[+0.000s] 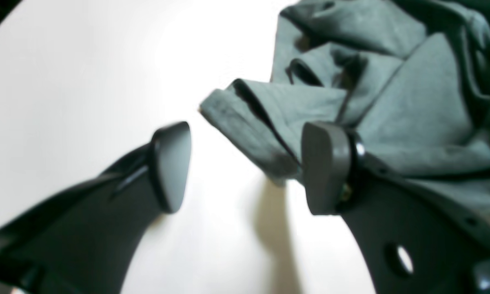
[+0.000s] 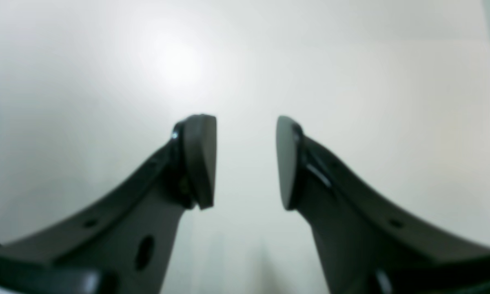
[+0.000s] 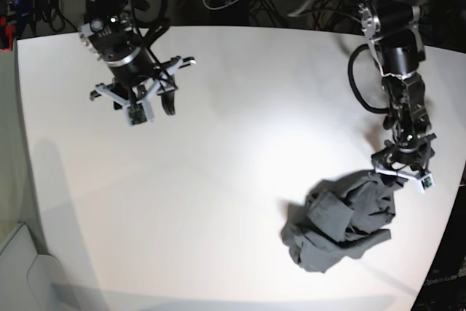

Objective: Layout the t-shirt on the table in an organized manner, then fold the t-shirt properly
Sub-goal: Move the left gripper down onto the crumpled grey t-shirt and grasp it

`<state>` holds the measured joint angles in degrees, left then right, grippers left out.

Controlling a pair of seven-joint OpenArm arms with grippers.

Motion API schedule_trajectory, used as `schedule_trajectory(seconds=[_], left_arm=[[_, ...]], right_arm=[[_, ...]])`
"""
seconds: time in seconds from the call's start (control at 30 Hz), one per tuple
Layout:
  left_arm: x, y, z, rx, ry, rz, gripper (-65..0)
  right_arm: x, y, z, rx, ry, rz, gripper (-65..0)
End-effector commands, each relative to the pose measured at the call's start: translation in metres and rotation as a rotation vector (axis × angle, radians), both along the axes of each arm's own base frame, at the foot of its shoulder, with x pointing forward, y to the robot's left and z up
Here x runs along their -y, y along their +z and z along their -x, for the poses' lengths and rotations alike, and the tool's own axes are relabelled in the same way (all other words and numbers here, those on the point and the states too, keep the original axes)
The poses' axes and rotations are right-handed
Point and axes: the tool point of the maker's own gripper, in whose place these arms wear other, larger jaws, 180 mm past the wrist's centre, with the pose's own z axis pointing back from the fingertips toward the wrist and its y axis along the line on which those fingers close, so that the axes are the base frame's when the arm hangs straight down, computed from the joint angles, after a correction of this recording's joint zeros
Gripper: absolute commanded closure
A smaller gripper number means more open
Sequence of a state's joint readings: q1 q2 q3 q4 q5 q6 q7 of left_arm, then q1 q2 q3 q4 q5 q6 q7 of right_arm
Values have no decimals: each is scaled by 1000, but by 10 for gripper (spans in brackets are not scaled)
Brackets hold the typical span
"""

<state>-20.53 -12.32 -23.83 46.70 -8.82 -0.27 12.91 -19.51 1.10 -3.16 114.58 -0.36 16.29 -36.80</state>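
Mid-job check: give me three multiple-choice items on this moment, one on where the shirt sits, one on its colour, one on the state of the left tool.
1. Where on the table is the t-shirt in the base view?
A. far left corner
B. near right part
C. dead centre

2. What colour is the t-shirt?
A. dark grey
B. red
C. white

3. How is the left tool?
A. shut on the cloth
B. out of view
C. jaws apart, nothing clamped between them

Answers:
1 B, the crumpled heap lies near the front right edge.
2 A, it reads dark charcoal against the white top.
3 C, the left wrist view shows bare table between the pads, with the cloth just beyond.
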Motion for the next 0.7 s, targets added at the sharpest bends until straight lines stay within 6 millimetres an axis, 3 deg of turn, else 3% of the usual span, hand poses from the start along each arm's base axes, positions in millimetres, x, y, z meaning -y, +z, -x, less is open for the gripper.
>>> schedule_trajectory(seconds=[0.0,0.2,0.43,0.67], left_arm=[[-1,20,-16,62,-21,-32,-415],[16,11,-20,64,-70,-61,-415],[15,-9,-10,13,-54,-39,-412],[14,-9,-10,13,-55,-40,-410]], right_arm=[[-1,9,-3,38,8,-6,-251],[-1,8,-1,33,8,-6,-251],[-1,8,-1,33,8,-5,-251],[-2,7,-1,32,10,-5,-251]])
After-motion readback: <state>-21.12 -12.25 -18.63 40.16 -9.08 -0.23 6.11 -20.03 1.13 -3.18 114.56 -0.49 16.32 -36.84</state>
